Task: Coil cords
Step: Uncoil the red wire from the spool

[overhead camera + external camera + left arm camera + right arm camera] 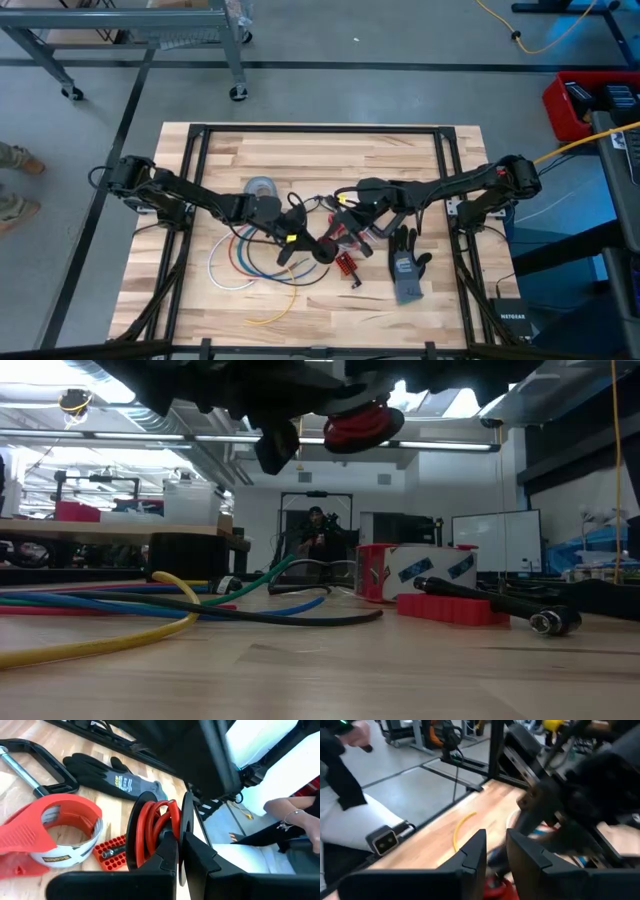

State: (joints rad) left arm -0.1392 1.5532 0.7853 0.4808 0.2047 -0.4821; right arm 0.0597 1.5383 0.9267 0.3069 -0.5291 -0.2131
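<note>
Seeing red bit case lying open on counter, black-handled socket tool lying across it. Left pincer squeezing together, clamping red cord wound in coil, lifted above counter middle. Right pincer hanging partly apart just over same red coil; contact unclear. Yellow cord, blue cord, green cord lying loose on counter under left arm. Glove lying under right arm.

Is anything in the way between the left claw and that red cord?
Nothing visible. The left claw is already shut on the coiled red cord, held up off the table. The tape dispenser and glove lie below, off to the side.
</note>
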